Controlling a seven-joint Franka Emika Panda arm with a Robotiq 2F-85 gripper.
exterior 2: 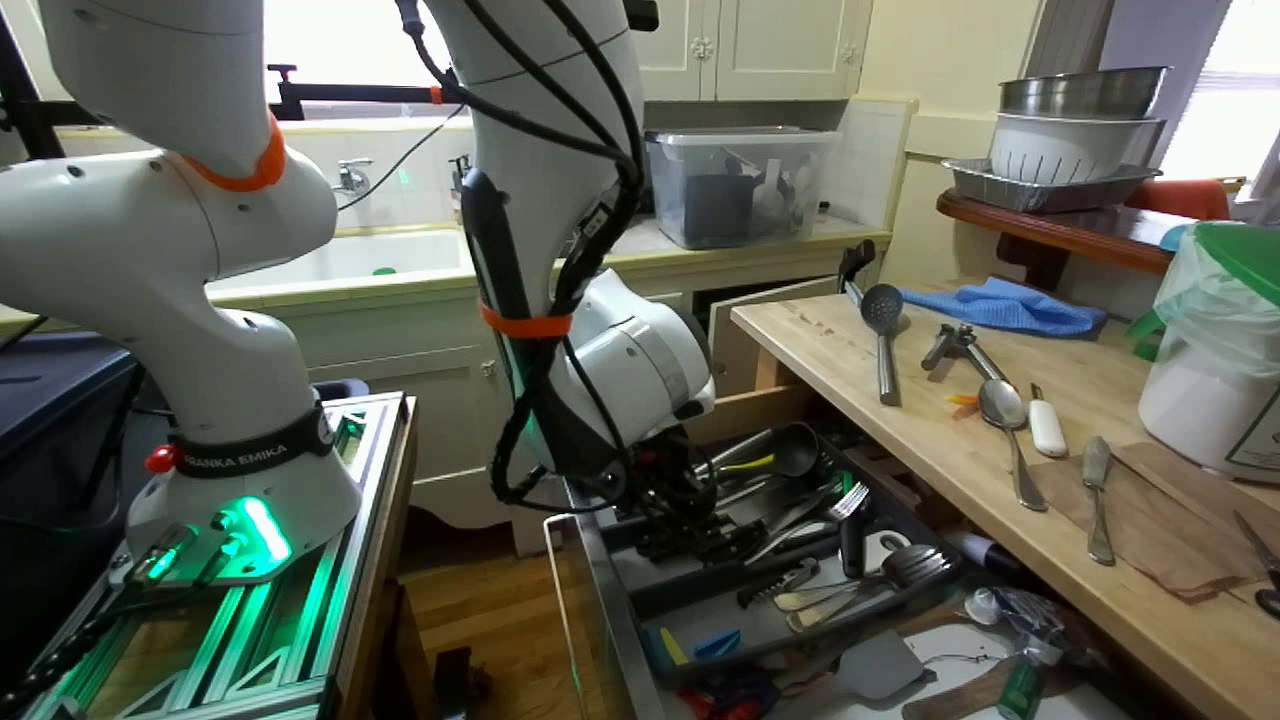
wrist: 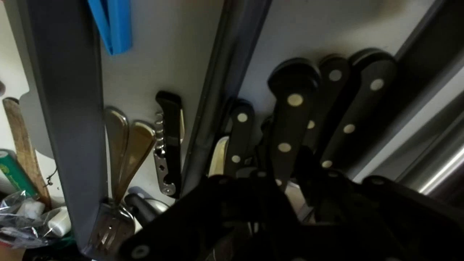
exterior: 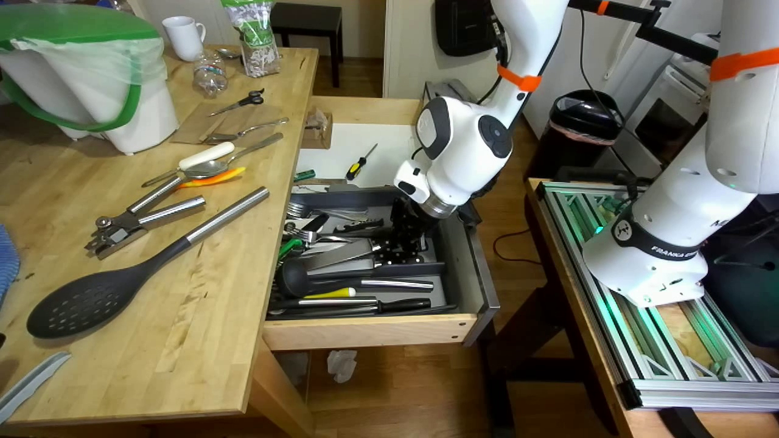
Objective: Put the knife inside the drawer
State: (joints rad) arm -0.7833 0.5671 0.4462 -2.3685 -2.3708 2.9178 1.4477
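The knife's black riveted handle (wrist: 290,123) rises between the fingers of my gripper (wrist: 285,148), which is shut on it in the wrist view. In an exterior view its wide grey blade (exterior: 341,254) points away from the gripper (exterior: 398,243), over the utensils in the dark tray. Whether the blade rests on them I cannot tell. The drawer (exterior: 371,333) is pulled out beside the wooden table, and my hand is down inside it. Cables and dark parts mostly hide the fingertips and knife in an exterior view, where the gripper (exterior 2: 700,530) looks like a black tangle.
More riveted knife handles (wrist: 357,105) lie right beside the held one. A tray divider (wrist: 224,72) and a corkscrew (wrist: 168,141) are to its left. A black ladle (exterior: 295,277) lies near the blade. The table (exterior: 201,340) overhangs one side of the drawer.
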